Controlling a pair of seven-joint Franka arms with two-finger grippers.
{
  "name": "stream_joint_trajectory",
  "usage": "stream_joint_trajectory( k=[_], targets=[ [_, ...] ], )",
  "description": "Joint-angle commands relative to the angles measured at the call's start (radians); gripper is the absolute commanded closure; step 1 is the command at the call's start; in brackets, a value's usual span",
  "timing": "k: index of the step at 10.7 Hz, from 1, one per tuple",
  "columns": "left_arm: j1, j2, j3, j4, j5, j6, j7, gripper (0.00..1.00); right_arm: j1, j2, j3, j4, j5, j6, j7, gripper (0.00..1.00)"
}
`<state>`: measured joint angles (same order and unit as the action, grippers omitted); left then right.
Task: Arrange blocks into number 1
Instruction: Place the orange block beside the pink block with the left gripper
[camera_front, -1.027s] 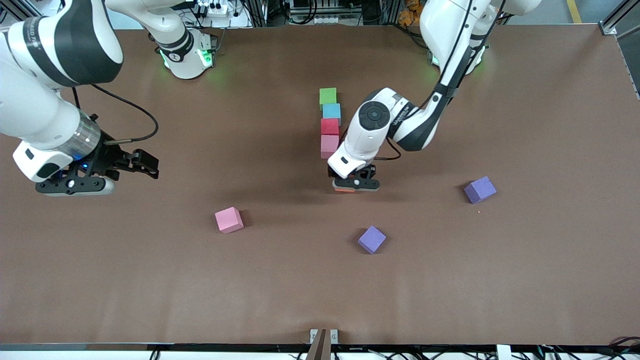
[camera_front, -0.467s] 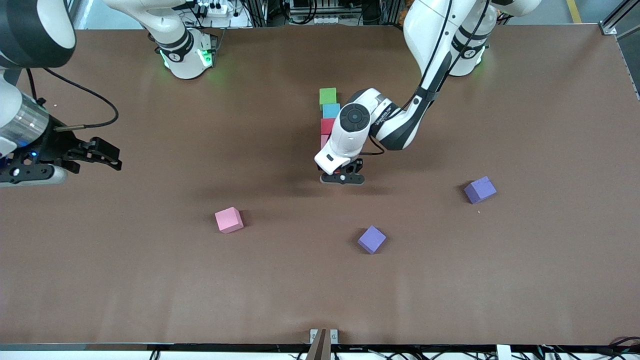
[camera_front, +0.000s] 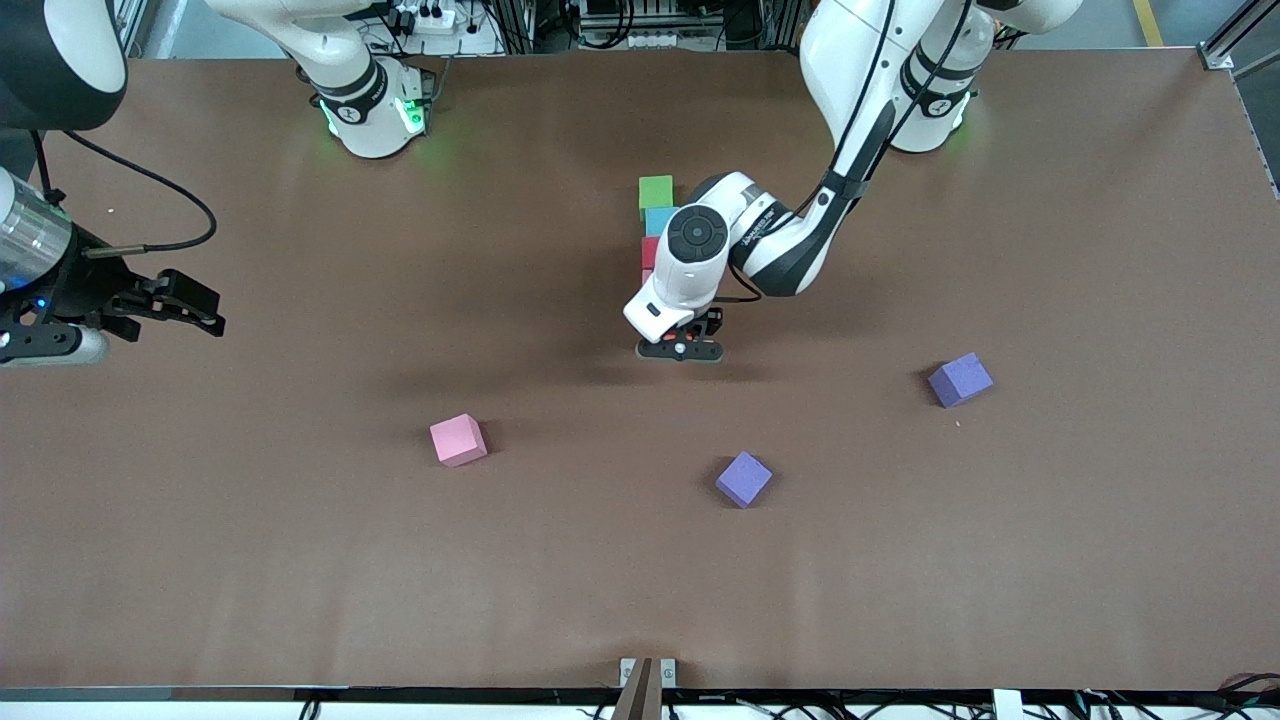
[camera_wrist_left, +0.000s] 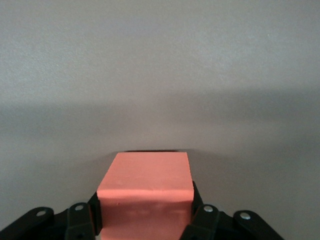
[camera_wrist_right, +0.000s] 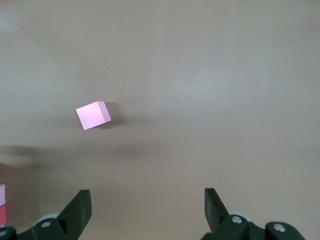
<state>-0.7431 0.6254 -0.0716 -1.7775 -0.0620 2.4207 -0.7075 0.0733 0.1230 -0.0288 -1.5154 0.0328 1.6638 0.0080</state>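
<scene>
left tool (camera_wrist_left: 145, 220) grips orange block (camera_wrist_left: 146, 192) | front view hides block

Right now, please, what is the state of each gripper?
Left gripper: shut on the orange foam cube, low at the near end of the block column.
Right gripper: open, holding nothing, waiting over the table.
</scene>
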Motion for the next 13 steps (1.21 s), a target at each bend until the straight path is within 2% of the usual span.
stream_joint_trajectory(
  k=[1,3,10,11,12,13],
  targets=[
    [-0.016,0.008,0.010,0.027,-0.022,-0.020,-0.009,1.00,-0.021,0.000,0.012,0.011,-0.013,-0.015,-0.019,0.00],
    [-0.019,0.022,0.010,0.044,-0.065,-0.020,-0.010,1.00,-0.052,0.003,0.020,0.011,-0.004,-0.015,-0.020,0.00],
    [-0.035,0.050,0.010,0.041,-0.079,-0.037,-0.012,1.00,-0.040,0.003,0.018,0.011,-0.004,-0.015,-0.020,0.00],
    [-0.035,0.048,0.010,0.044,-0.078,-0.060,-0.012,0.74,-0.040,0.003,0.017,0.011,-0.004,-0.015,-0.020,0.00],
    [-0.033,0.045,0.010,0.043,-0.079,-0.063,-0.013,0.01,-0.040,0.003,0.017,0.011,-0.004,-0.015,-0.019,0.00],
    [-0.032,0.039,0.012,0.043,-0.079,-0.065,-0.017,0.00,-0.038,0.003,0.018,0.011,-0.004,-0.013,-0.019,0.00]
  ],
)
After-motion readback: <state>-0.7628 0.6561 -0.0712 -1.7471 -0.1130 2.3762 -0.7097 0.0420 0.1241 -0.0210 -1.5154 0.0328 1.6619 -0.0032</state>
